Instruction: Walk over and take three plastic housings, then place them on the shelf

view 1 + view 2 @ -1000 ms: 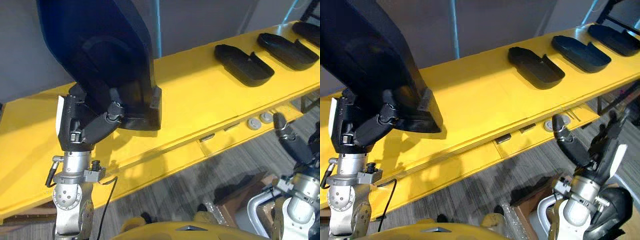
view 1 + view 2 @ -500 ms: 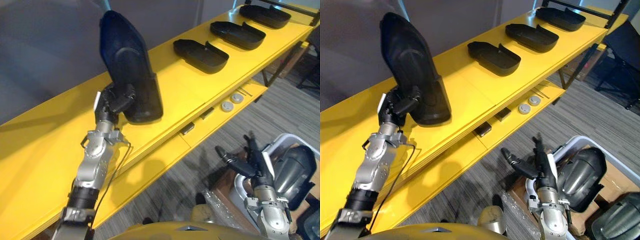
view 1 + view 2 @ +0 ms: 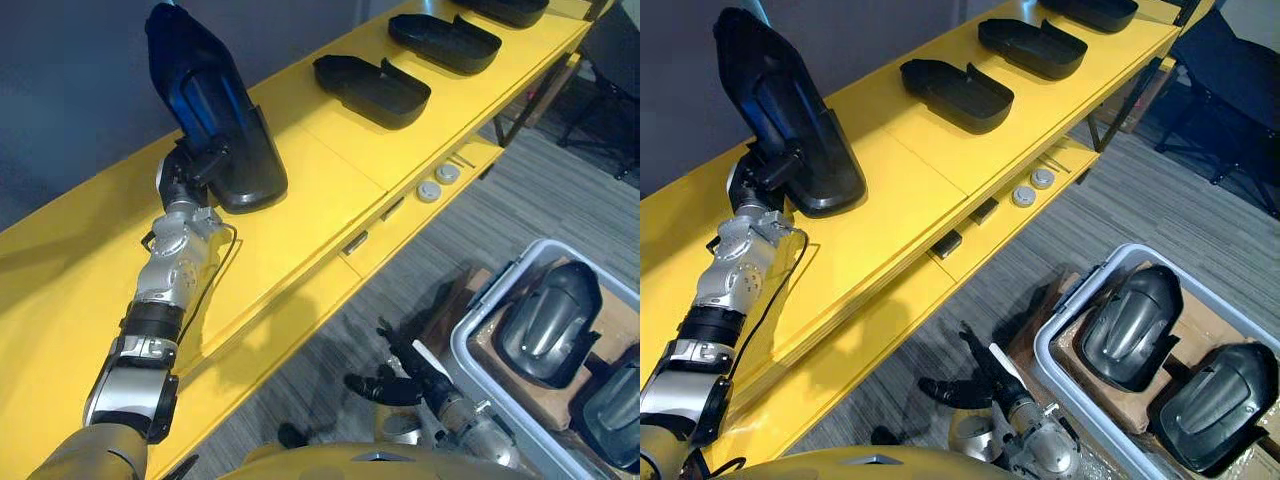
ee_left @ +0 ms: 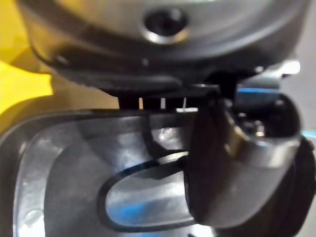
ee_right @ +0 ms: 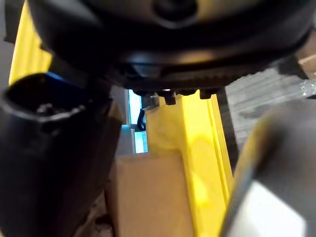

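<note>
Shelf [image 3: 330,170]: a flat, glossy yellow board running from 7 to 1 o'clock in your head view. A lower ledge [image 3: 400,245] runs along its near edge.

Bin [image 3: 470,330]: pale grey plastic with rounded corners, on the floor at 4 o'clock. It holds two housings [image 3: 1127,325] [image 3: 1215,390], domed side up, dark and smooth, lying on cardboard [image 3: 1140,405].

Held housing [image 3: 205,110]: a dark, long, tapered shell at 10 o'clock. It stands steeply with the narrow end up, the hollow side towards you, and the broad end down at the shelf top.

Three housings [image 3: 370,88] [image 3: 445,40] [image 3: 505,8]: the same matte black shells, lying hollow side up in a row on the shelf towards 1 o'clock, apart from one another.

Left hand [image 3: 195,165]: fingers curled round the held housing's lower rim. Your left wrist view shows the thumb [image 4: 232,163] pressed inside the shell.

Right hand [image 3: 400,380]: low at 6 o'clock over the carpet, fingers spread, holding nothing.

Discs [image 3: 428,190] [image 3: 447,173]: two small round grey pieces, side by side on the ledge.
</note>
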Controlling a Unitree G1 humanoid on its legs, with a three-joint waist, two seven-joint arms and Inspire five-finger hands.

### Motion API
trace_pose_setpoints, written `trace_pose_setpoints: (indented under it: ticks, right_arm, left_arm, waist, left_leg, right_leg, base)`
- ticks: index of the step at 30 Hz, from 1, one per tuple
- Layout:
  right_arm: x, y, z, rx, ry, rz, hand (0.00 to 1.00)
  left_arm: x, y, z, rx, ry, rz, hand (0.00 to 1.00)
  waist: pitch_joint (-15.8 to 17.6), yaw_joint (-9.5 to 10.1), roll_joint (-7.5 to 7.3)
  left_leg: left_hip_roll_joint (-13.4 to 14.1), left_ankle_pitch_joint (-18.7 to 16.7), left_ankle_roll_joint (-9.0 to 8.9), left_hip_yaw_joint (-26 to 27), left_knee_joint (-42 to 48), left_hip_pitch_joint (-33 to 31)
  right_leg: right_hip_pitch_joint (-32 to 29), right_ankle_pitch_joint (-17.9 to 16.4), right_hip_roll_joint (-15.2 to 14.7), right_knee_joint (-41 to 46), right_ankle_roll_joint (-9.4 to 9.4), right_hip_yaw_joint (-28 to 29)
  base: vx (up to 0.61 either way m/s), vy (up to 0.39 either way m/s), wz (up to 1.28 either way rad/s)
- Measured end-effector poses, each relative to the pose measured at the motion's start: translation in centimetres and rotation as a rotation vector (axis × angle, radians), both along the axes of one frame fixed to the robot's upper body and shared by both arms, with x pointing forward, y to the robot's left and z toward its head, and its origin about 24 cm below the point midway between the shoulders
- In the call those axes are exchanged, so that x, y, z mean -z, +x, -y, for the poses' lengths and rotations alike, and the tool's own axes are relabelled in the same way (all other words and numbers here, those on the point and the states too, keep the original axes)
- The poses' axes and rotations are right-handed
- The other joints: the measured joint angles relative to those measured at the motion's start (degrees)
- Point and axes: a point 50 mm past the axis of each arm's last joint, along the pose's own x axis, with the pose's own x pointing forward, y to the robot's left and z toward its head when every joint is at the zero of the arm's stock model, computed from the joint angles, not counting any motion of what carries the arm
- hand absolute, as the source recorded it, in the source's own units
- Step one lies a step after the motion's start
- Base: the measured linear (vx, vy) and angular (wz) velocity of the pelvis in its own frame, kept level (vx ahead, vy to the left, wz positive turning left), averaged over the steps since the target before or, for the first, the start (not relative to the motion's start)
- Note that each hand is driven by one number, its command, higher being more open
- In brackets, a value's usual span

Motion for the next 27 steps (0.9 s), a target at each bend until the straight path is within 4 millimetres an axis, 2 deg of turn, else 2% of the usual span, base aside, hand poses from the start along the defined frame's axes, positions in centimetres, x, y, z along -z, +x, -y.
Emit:
trace_pose_setpoints:
  ticks: [6, 10, 11, 18, 25, 27]
  right_arm:
    - [0.1, -0.1, -0.6, 0.010, -0.005, 0.003, 1.00]
    - [0.2, 0.0, -0.6, 0.026, -0.025, 0.008, 1.00]
    - [0.3, -0.1, -0.5, 0.042, -0.033, 0.006, 1.00]
    - [-0.2, 1.1, -0.5, 0.092, -0.021, 0.052, 1.00]
    - [-0.2, 1.0, -0.7, 0.104, 0.000, 0.049, 1.00]
    - [-0.2, 1.0, -0.7, 0.111, 0.000, 0.050, 1.00]
  left_arm:
    - [-0.4, 0.7, 0.5, 0.025, -0.017, -0.008, 0.00]
    - [-0.9, 1.4, 1.7, 0.063, 0.024, -0.019, 0.00]
    - [-1.4, 1.6, 2.0, 0.073, 0.029, -0.012, 1.00]
    - [-1.7, 1.9, 1.4, 0.076, 0.070, -0.051, 1.00]
    - [-1.3, 2.2, 1.1, 0.046, 0.087, -0.086, 1.00]
    - [-1.3, 2.3, 0.9, 0.010, 0.137, -0.094, 1.00]
  waist:
    - [1.49, -0.39, -0.50]
    - [3.12, -0.62, -0.44]
    - [3.52, -0.56, -0.39]
    - [4.37, -0.65, -0.11]
    - [4.72, -1.06, 0.28]
    - [4.82, -1.38, 0.28]
  left_leg:
    - [0.83, -0.44, -0.27, -0.06, 1.40, -0.76]
    - [1.68, -0.73, -0.13, -1.05, 3.60, -3.87]
    - [1.74, -0.83, -0.19, -1.51, 4.22, -4.36]
    - [3.11, -1.72, -0.50, -1.81, 6.52, -5.29]
    - [3.89, -2.18, -0.69, -2.14, 7.57, -5.15]
    - [3.95, -2.26, -0.73, -2.13, 7.66, -5.19]
  right_leg:
    - [-0.30, -0.28, 0.39, 0.11, -0.46, 0.17]
    - [-1.92, 0.09, 0.56, 0.15, -0.52, -0.55]
    - [-1.88, 0.33, 0.64, 0.17, -0.40, -1.03]
    - [-1.74, 0.61, 1.47, 0.17, -0.69, -1.17]
    - [-0.91, 0.59, 1.99, 0.11, -0.81, -1.39]
    - [-0.90, 0.41, 2.01, 0.11, -1.11, -1.35]
  base:
    - [-0.05, -0.024, -0.02]
    - [-0.04, -0.027, 0.12]
    - [-0.03, -0.023, 0.14]
    - [0.00, -0.003, 0.01]
    - [0.00, 0.000, 0.00]
    - [0.00, 0.000, 0.00]
